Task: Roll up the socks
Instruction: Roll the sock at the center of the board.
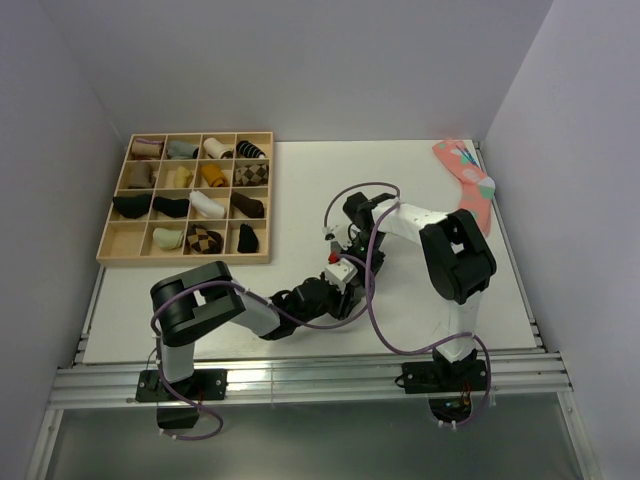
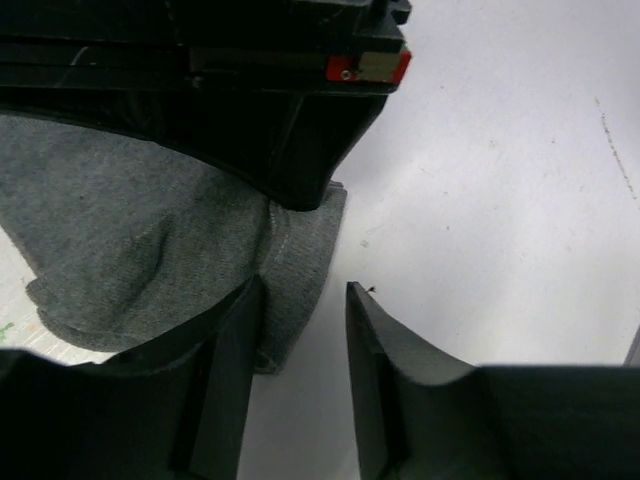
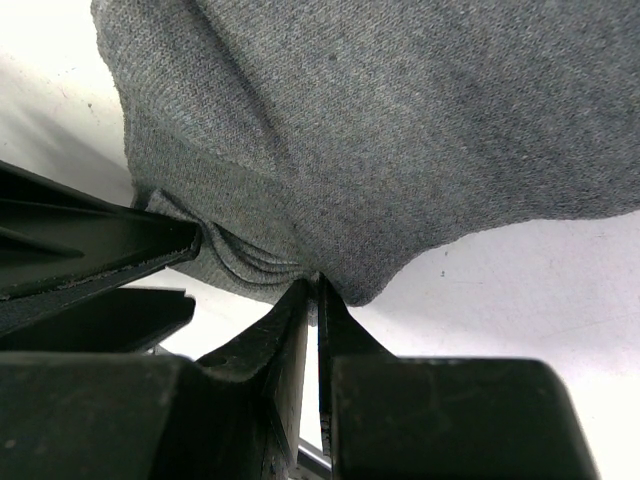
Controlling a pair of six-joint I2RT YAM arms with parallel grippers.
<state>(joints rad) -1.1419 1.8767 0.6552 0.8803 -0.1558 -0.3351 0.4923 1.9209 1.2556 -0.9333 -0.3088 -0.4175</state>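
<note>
Fingers [image 3: 285, 335] of the right gripper [image 3: 317, 288] pinch the edge of the plain dark charcoal-grey knit socks [image 3: 400, 120]; the left gripper [image 2: 305, 300] has its jaws apart at their corner; the socks lie on the flat white table [image 2: 500, 200].

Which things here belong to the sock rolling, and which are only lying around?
For the job:
- grey socks
- right gripper, shut on their edge
- left gripper, open at their edge

Lying about:
- pink dotted sock
- wooden tray
- sock rolls in its compartments
</note>
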